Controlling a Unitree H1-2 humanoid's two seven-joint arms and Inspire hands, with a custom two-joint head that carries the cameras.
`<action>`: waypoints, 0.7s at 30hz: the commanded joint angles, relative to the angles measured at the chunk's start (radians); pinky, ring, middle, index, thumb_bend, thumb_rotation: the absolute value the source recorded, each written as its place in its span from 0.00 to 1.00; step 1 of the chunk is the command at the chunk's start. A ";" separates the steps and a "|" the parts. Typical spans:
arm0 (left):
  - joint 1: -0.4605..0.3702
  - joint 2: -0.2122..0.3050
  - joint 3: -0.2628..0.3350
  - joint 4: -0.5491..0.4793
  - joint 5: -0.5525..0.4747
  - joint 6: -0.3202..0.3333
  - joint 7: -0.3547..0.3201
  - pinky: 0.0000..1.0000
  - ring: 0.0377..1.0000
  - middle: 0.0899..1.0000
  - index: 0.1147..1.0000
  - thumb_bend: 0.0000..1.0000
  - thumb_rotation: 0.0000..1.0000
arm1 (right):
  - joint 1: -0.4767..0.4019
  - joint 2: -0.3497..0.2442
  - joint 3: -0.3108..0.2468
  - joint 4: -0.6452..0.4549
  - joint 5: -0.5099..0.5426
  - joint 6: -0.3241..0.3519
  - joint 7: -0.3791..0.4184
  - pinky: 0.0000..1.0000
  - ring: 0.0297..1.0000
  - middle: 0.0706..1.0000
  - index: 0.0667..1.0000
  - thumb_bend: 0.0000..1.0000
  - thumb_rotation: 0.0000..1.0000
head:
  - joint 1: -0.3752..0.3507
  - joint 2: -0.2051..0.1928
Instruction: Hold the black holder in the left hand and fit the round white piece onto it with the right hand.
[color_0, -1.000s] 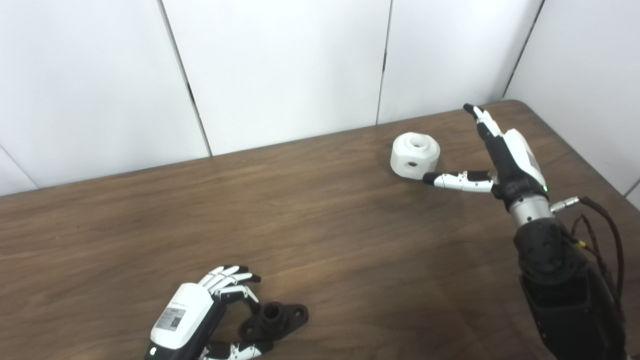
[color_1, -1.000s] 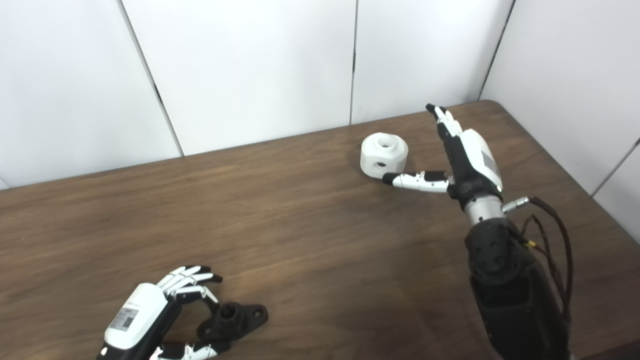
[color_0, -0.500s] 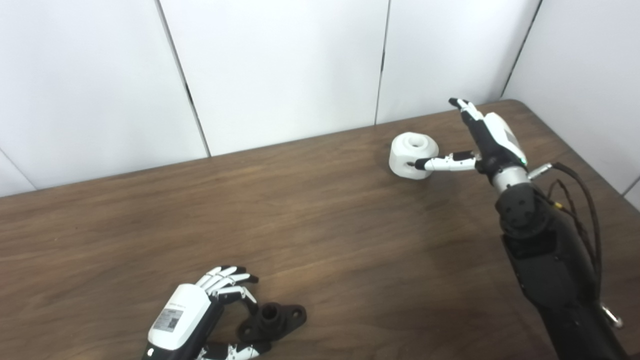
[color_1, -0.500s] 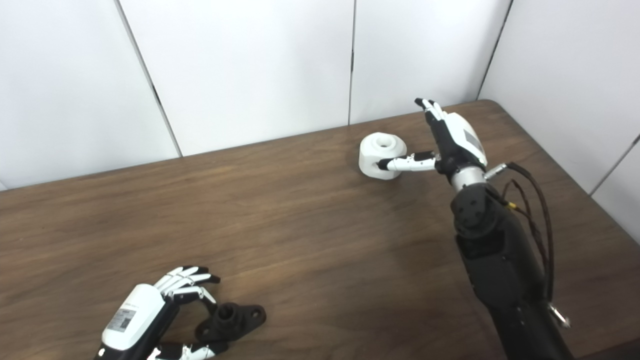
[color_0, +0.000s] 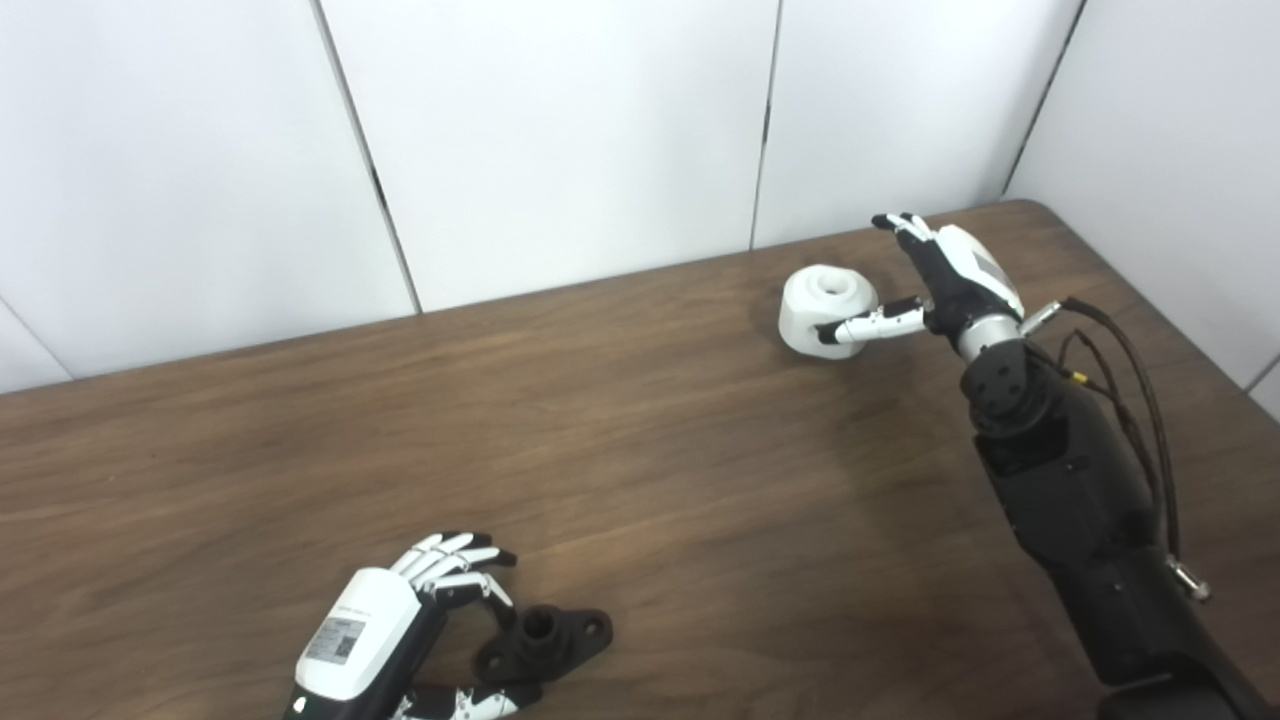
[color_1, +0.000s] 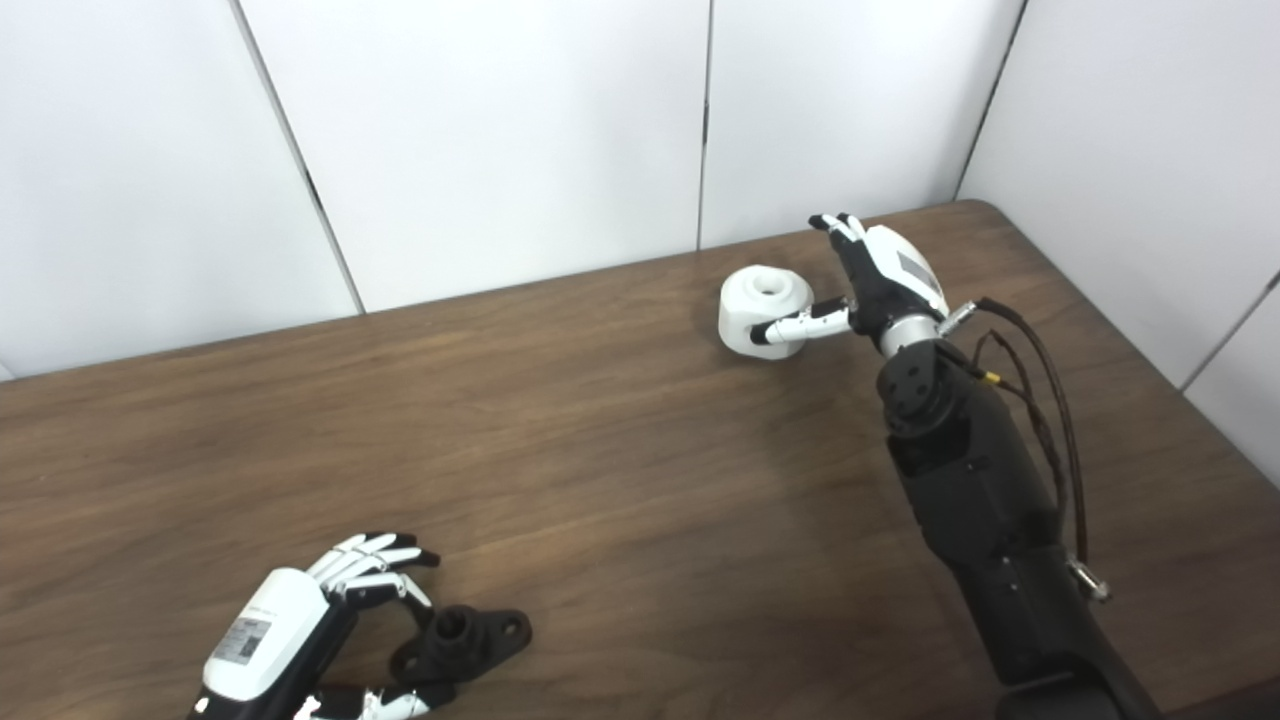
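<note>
The black holder (color_0: 545, 641) lies flat on the brown table (color_0: 640, 470) near the front left edge. My left hand (color_0: 400, 625) is open around it, fingers curved above its far side and thumb below it; I cannot tell if they touch it. The round white piece (color_0: 826, 309) stands at the back right of the table, with a hole on top. My right hand (color_0: 935, 285) is open just to the right of the piece, its thumb lying across the piece's front side and its fingers raised behind it.
White wall panels (color_0: 560, 140) rise right behind the table's far edge. The table's rounded back right corner (color_0: 1040, 210) is close to the right hand. Cables (color_0: 1130, 350) loop off the right wrist.
My right hand has moved forward and left to the white piece, and its thumb now lies against the piece's front. The left hand and the black holder have stayed put.
</note>
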 joint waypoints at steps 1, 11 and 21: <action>0.011 0.022 0.007 0.012 0.037 0.032 -0.030 0.90 0.86 0.77 0.42 0.52 0.05 | -0.054 -0.017 0.001 -0.007 -0.022 -0.004 -0.011 1.00 1.00 1.00 0.92 0.87 0.33 | 0.000 0.003; 0.014 0.019 0.008 0.008 0.036 0.044 -0.038 0.91 0.86 0.78 0.42 0.52 0.05 | -0.060 -0.011 0.010 0.021 -0.020 -0.004 -0.014 1.00 1.00 0.97 0.90 0.84 0.32 | 0.005 0.004; 0.009 0.016 0.006 0.008 0.043 0.051 -0.041 0.91 0.87 0.78 0.42 0.52 0.05 | -0.063 -0.008 0.024 0.033 -0.021 -0.004 -0.026 1.00 1.00 0.95 0.80 0.82 0.29 | 0.010 0.004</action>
